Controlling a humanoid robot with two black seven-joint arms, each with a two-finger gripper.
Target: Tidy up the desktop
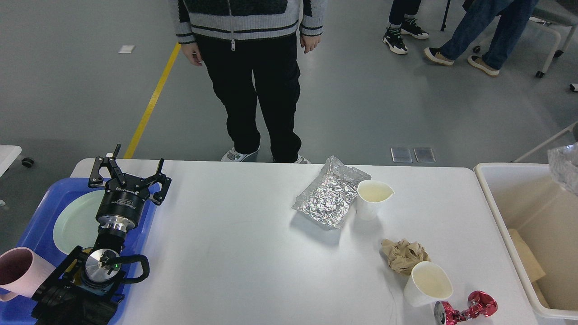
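While spread wide and empty over blue tray, left jaws hover at white counter far-left corner; foil bag, cups, crumpled paper well right; right jaws out of view

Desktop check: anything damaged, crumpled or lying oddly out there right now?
Yes. On the desktop, a crushed red can lies on its side at the near right edge, a crumpled brown paper wad touches the nearer paper cup, and a flattened foil bag sits askew.
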